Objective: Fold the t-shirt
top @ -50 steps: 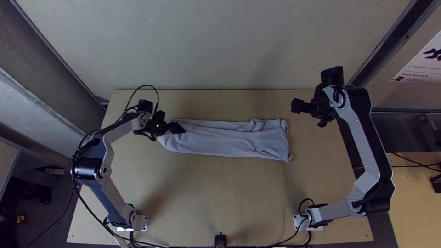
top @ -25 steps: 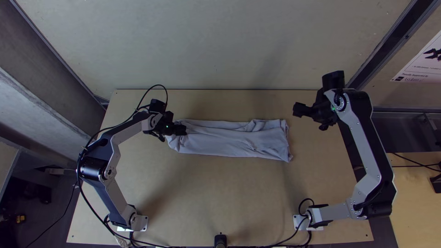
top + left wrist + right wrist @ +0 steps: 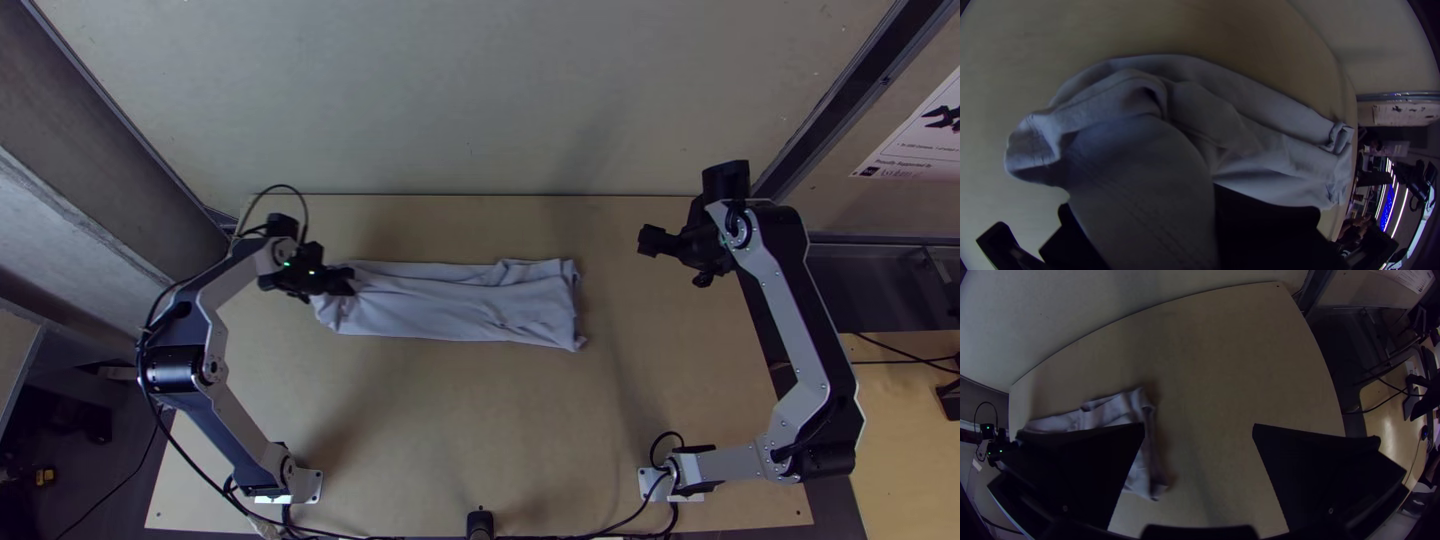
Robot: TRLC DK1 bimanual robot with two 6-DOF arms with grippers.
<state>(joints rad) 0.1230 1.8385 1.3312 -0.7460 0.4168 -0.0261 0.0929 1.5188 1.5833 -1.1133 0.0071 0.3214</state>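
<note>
- Rises beyond the far edge of the table as a broad, plain, pale grey wall panel (image 3: 470, 100), faintly shadowed.
- Spreads below as a light wooden table (image 3: 450, 420), flat and matte, with soft brownish shadows near the arms and the cloth.
- Stands at either side of the tabletop as a jointed arm, silver-grey and black: left arm (image 3: 235, 415), right arm (image 3: 795, 330).
- Continues to the right, past a dark gap, as a second light wooden table (image 3: 908, 440).
- Lies across the far half of the first table as a pale grey cloth t-shirt (image 3: 460, 300), folded into a long narrow strip, creased lengthwise and a little ruffled at the right end.
- Slants at the upper right as a dark metal post (image 3: 855, 85), near a white printed poster (image 3: 920, 135).
- Pinches the t-shirt near its left end with the left gripper (image 3: 345, 282).
- Stands wide apart at the fingers of the right gripper (image 3: 650, 241), above the table, well apart from the cloth.
- Glows in the left wrist view's room background as thin white light strips (image 3: 1400, 212).
</note>
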